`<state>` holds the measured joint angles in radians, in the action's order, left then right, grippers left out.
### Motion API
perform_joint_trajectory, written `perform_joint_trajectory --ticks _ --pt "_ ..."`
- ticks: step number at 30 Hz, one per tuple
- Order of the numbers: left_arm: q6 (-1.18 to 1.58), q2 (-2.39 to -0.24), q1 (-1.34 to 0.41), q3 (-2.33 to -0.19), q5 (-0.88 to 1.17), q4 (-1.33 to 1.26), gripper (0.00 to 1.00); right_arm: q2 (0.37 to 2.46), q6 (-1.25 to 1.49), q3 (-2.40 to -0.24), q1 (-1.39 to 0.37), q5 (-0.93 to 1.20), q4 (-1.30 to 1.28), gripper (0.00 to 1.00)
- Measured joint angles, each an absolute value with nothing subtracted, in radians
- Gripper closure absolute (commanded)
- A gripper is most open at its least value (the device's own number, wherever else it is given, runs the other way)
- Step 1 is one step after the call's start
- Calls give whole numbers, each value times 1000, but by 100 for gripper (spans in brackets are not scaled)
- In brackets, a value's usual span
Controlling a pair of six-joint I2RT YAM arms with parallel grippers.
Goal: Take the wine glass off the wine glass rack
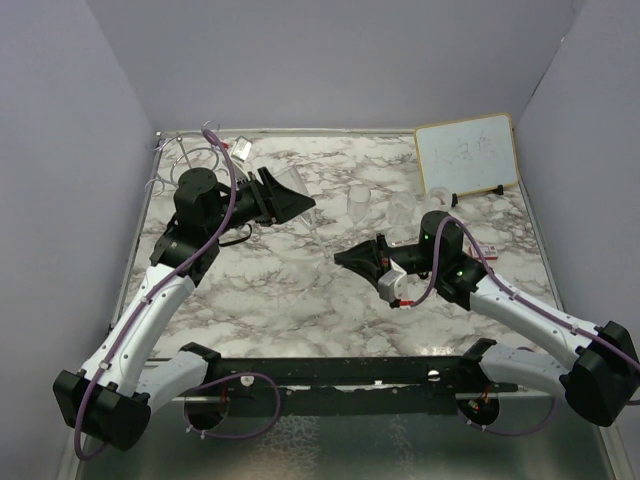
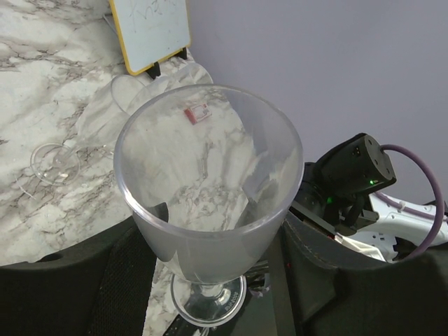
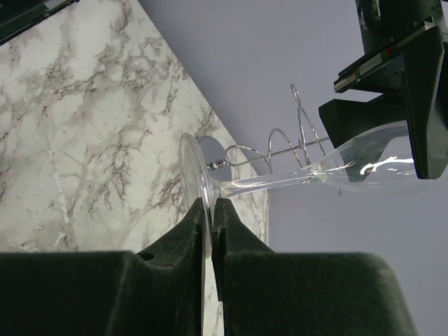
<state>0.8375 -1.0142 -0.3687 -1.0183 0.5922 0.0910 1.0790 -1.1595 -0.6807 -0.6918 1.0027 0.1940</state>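
Observation:
The clear wine glass point(image 2: 210, 161) lies sideways in the air, held at both ends. My left gripper point(image 2: 213, 217) has its black fingers point(image 2: 126, 273) pressed on either side of the bowl. My right gripper point(image 3: 211, 206) is shut on the rim of the glass's round foot point(image 3: 190, 175), and the stem point(image 3: 273, 183) runs off toward the bowl. The chrome wire wine glass rack point(image 3: 297, 136) stands behind the glass against the wall, apart from it. From above, the rack point(image 1: 190, 155) is in the far left corner, with the left gripper point(image 1: 288, 196) and right gripper point(image 1: 347, 258) facing each other.
Other clear glasses point(image 1: 362, 205) rest on the marble table point(image 1: 300, 300) at mid-back. A yellow-framed whiteboard point(image 1: 467, 153) leans at the back right. A small red and white tag point(image 2: 197, 113) lies near it. Grey walls enclose three sides.

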Motion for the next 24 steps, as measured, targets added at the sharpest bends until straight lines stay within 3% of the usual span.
perform_joint_trajectory --ticks 13,18,20,24 --pt "799 -1016 -369 -1047 561 138 49 1065 -1132 -682 -693 1000 231 59" --pt "734 -1030 -369 -1109 523 203 49 1049 -1095 -682 -693 992 233 34" --pt "701 -1041 -369 -1138 502 228 49 1032 -1071 -685 -693 978 225 4" --pt "635 -1069 -369 -1180 471 263 49 966 -1035 -701 -693 950 177 1"
